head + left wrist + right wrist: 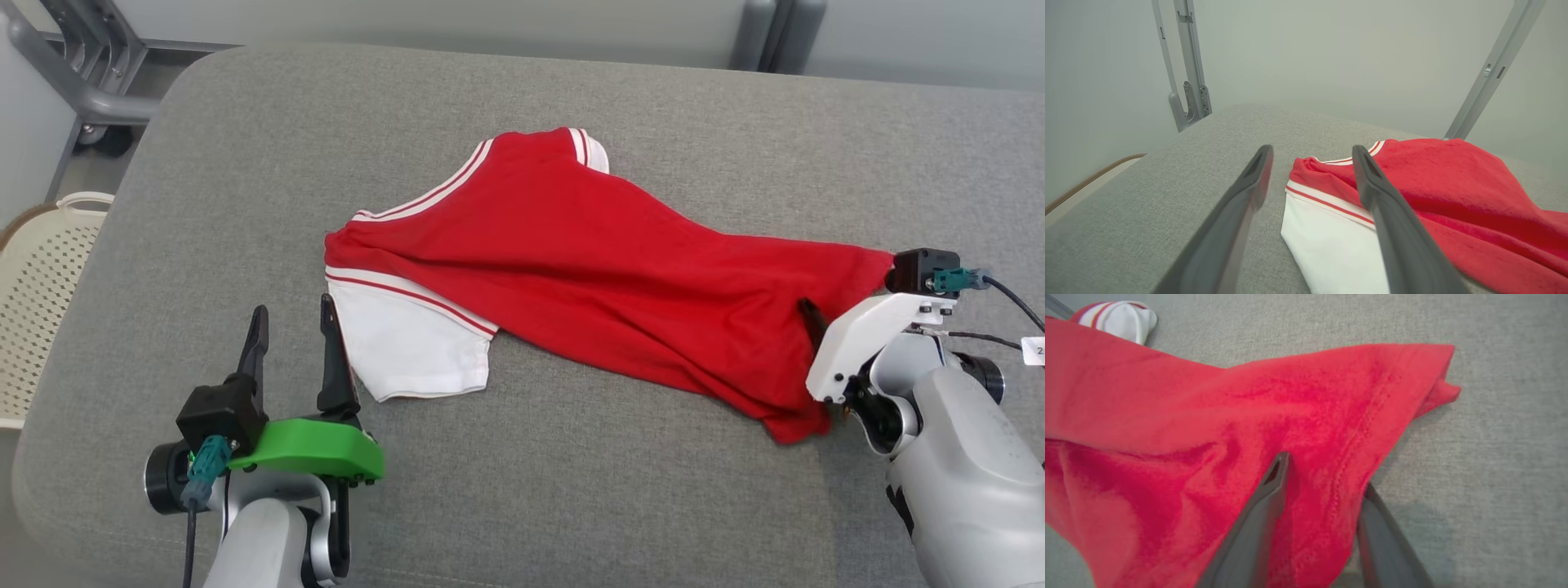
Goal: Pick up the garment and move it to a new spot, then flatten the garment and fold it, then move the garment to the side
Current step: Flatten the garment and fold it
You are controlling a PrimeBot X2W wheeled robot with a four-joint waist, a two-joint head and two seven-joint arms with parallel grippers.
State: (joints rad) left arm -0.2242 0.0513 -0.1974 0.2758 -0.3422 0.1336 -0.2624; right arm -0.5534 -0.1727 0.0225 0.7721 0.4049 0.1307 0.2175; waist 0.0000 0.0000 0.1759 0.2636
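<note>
Red-and-white cloth garment point(588, 269) lies amid grey fabric bench point(571, 506), bare margin all round. Left tool point(294, 306) wide, just beside white sleeve point(408, 351). Right tool point(1325, 473) straddles red hem point(1376, 416); grip cannot be told.

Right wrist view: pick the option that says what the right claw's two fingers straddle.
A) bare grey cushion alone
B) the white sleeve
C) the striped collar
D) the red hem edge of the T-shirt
D: on the right claw, one finger lies on top of the stitched hem of the red T-shirt and the other slips beneath its edge; the white sleeve lies far off.
</note>
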